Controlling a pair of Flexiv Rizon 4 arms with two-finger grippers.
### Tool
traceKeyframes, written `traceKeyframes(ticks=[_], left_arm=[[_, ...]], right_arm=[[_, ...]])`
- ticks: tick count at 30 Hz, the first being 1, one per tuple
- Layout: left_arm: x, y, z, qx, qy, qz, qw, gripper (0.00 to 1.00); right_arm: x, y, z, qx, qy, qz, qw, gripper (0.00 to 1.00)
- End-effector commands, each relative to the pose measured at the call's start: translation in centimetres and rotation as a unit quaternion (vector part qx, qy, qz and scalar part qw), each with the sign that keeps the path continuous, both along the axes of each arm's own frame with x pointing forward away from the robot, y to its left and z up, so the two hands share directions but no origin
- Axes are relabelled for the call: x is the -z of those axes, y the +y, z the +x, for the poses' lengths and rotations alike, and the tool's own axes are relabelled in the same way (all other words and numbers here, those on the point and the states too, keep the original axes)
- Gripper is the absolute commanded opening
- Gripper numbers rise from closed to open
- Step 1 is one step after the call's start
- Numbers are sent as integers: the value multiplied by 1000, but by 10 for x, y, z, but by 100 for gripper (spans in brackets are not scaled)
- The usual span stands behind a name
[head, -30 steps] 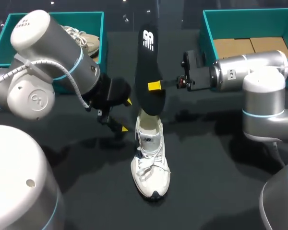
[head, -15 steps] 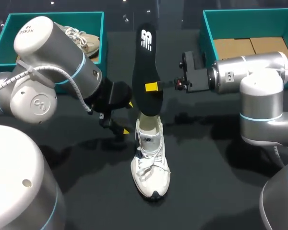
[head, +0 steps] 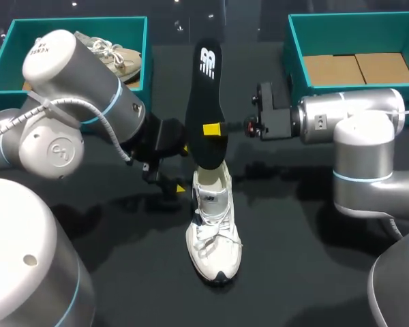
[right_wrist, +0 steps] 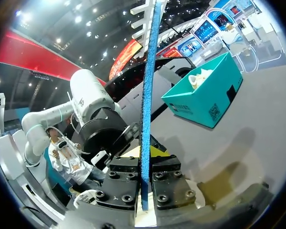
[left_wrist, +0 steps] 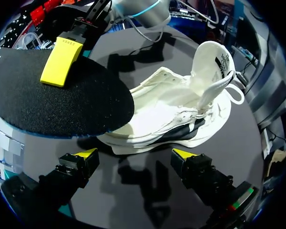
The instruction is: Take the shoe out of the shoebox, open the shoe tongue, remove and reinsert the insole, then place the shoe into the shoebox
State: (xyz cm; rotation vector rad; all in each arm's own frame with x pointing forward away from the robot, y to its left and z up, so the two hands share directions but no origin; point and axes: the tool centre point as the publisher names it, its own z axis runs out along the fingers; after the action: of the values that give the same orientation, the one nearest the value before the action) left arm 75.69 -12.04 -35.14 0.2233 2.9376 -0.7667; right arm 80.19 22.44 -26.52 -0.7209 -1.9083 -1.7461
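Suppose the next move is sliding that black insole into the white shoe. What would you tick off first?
1. Grip on the insole: ok. The right tool is shut on it, one finger on each face.
2. The shoe tongue pulled open: ok. It stands up, clear of the opening.
3. The white shoe upright on its sole: ok.
4. Shoe steadied: not ok. The left tool is open beside it and touches nothing.
5. Lower end of the insole lined up with the opening: cannot tell. It overlaps the heel in both the head and left wrist views.
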Motion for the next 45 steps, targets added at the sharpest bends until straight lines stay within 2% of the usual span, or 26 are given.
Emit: traceKeyframes(ticks=[1,12,24,45], left_arm=[[4,-3,1,0,-1,-1,1000,100],[7,-6,4,-1,1,-3,1000,100],[8,-7,3,-1,10,-2,1000,100],[8,-6,3,1,13,-2,1000,100]], right_arm=[[3,1,-2,4,-2,2,1000,0],[10,-3,-3,4,-28,0,1000,0],[18,-5,-2,4,-33,-1,999,0],[32,-3,-12,-11,-66,3,998,0]])
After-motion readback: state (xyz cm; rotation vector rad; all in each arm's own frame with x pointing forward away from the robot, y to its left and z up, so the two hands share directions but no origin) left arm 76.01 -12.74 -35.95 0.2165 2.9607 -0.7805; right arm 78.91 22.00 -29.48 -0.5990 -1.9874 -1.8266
